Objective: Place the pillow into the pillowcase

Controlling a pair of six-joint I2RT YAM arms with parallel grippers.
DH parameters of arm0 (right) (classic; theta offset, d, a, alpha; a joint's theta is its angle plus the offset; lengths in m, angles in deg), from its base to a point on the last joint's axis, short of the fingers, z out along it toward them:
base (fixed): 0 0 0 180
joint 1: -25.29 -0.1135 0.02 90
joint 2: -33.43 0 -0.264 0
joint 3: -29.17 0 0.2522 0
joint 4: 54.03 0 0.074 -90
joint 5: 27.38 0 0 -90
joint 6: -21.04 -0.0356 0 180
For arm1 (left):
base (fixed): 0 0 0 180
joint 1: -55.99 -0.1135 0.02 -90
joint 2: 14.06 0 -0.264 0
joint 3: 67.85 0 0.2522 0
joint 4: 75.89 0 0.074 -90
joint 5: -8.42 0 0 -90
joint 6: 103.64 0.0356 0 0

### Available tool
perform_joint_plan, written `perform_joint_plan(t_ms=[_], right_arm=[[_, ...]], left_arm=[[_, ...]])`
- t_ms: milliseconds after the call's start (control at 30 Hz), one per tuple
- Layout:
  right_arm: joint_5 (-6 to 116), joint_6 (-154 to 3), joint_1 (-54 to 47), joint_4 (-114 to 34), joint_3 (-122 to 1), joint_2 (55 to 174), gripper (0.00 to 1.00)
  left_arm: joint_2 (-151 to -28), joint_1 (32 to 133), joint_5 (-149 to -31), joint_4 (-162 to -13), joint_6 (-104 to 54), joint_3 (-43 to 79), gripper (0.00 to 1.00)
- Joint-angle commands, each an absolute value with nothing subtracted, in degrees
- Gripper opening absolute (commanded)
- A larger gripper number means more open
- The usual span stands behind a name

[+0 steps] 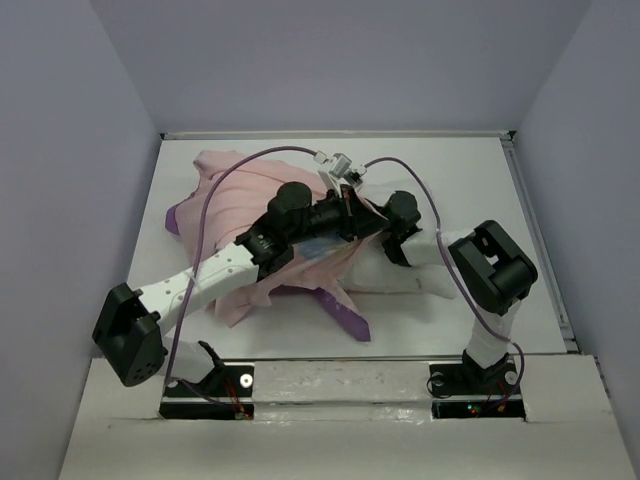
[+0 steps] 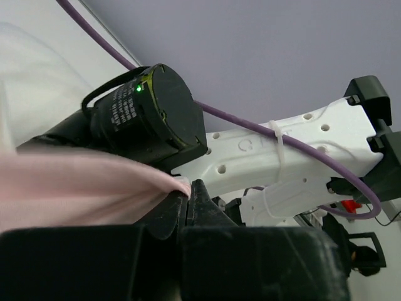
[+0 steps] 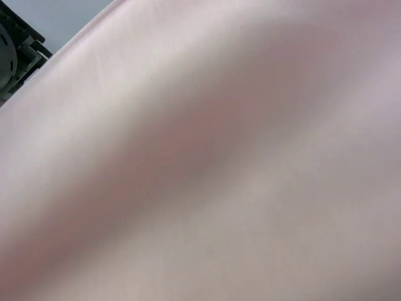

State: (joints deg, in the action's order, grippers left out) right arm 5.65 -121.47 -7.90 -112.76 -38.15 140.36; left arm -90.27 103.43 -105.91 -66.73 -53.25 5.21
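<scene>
Sprawling across the counter (image 1: 450,165), the pink pillowcase (image 1: 235,185) lay bunched beneath the left gripper (image 2: 188,193), which pinched a fold of it. The white pillow (image 1: 395,278) lay under the right arm (image 1: 372,212), whose gripper was pressed together. Pink cloth covered its camera, so I cannot tell whether it held anything.
</scene>
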Motion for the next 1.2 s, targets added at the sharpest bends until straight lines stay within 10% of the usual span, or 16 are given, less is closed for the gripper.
perform_joint_plan(t_ms=[0,567,633,767,867,1167], right_arm=[[17.6,-114.2,-13.6,-119.5,-43.6,138.8,0.0],[25.4,-120.7,-12.6,-119.1,-42.5,136.3,0.0],[29.5,-119.0,-12.6,-117.7,-37.1,133.5,0.0],[35.9,-113.3,-12.6,-111.3,-25.8,127.0,0.0],[41.6,-111.2,-12.6,-108.7,-22.1,123.1,0.0],[53.6,-103.8,-15.4,-95.6,-19.6,117.4,0.0]], left_arm=[[-91.7,111.2,-116.7,-51.9,-57.2,12.7,0.0],[-90.9,114.6,-112.8,-46.7,-56.3,7.1,0.0],[-89.4,114.6,-110.7,-54.1,-52.9,9.6,0.16],[-84.6,114.0,-98.8,-69.1,-43.3,13.0,0.79],[-80.9,113.8,-91.5,-78.7,-38.7,14.8,0.99],[-73.2,109.6,-78.4,-92.5,-36.8,15.6,0.99]])
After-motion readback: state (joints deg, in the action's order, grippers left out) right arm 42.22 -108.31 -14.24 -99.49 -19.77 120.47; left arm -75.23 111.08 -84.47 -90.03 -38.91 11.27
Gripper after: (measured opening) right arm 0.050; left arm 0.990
